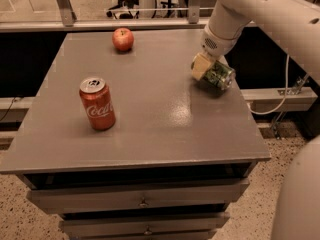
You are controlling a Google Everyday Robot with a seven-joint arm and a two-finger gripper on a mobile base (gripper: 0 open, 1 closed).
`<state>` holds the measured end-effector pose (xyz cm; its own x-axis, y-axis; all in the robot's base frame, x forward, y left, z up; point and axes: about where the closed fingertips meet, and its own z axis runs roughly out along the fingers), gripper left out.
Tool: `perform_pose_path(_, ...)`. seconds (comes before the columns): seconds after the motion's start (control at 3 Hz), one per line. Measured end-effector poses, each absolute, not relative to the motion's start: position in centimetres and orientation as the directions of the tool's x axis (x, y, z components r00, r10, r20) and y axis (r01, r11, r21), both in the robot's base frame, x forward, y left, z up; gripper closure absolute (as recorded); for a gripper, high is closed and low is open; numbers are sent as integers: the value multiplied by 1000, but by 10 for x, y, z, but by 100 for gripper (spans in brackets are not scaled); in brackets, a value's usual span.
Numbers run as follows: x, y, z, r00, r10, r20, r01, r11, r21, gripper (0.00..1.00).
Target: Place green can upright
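Note:
The green can [218, 74] is at the right edge of the grey table [150, 114], tilted on its side with a silver end facing right. My gripper [209, 70] reaches down from the upper right and is closing on the can; one cream finger [200, 66] shows against its left side. The can still lies on the tabletop, with a shadow under it.
A red Coca-Cola can [97, 103] stands upright at the left-middle of the table. A red apple [123, 39] sits near the far edge. The table has drawers [142, 201] in front. A cable [280, 96] hangs off to the right.

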<state>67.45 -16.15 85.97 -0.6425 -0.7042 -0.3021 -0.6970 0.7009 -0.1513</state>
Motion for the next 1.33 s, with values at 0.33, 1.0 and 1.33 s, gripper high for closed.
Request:
perform_pose_path(0.33, 674, -155, 883, -591, -702, -397, -716, 683, -143, 96)
perform_pose_path(1.0, 668, -149, 928, -349, -593, -726, -800, 591, -98, 100)
perform_pose_path(1.33, 657, -159, 942, -228, -454, -861, -841, 538, -61, 100)
